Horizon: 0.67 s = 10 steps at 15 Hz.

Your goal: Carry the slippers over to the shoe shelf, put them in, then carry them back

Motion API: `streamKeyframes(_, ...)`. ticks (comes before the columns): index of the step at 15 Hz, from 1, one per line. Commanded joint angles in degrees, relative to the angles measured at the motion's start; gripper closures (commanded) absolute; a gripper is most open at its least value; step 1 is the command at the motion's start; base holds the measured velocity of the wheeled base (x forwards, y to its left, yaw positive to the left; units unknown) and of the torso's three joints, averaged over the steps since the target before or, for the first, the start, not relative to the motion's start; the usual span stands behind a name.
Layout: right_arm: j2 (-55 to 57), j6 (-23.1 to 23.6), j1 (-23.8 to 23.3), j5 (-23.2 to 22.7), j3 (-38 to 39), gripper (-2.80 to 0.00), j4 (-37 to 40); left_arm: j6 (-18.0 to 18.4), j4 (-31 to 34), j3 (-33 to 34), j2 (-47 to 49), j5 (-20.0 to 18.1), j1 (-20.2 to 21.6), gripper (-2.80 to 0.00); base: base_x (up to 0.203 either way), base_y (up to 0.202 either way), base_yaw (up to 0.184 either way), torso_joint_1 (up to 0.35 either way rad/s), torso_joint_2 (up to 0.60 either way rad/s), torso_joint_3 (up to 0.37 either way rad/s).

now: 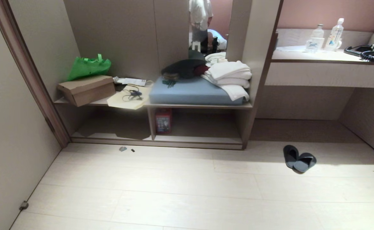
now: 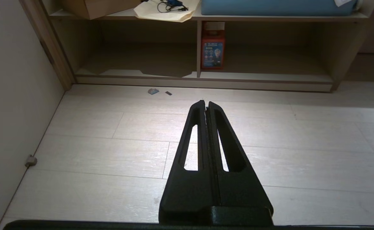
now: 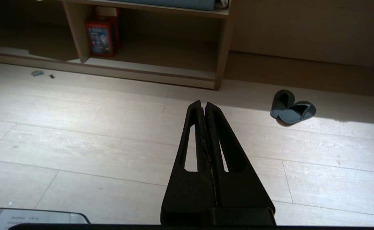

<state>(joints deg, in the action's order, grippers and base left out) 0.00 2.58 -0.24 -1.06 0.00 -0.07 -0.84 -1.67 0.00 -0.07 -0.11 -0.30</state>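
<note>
Slippers (image 1: 299,158) lie on pale plank floor (image 1: 174,191) beside shoe shelf (image 1: 199,139); both jaws closed, empty.

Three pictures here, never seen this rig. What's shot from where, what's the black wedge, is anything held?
It is a wheeled robot with two arms. The wide picture comes from a camera on its head, looking down at the floor; neither arm shows there. The other two come from cameras on each wrist, behind the fingers. The black wedge is the gripper itself: the left gripper and the right gripper, both shut with nothing between the fingers, above bare floor. Nothing is held. The slippers lie on the floor, one overlapping the other, right of the shoe shelf. The shelf's low cubbies hold only a red box by the divider. On top sit a blue cushion, white towels and a cardboard box.
</note>
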Motion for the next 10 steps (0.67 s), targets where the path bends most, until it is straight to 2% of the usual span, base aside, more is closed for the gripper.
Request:
streamKeyframes(1,0.0,0.1,0.0,-0.1,0.0,0.0,0.0,0.0,0.0,0.4,0.1,0.0,0.0,0.0,0.0,0.0,0.0,0.0,0.0,0.0)
streamKeyframes(10,0.0,0.1,0.0,0.0,0.0,0.0,0.0,0.0,0.0,0.4,0.1,0.0,0.0,0.0,0.0,0.0,0.0,0.0,0.0,0.0)
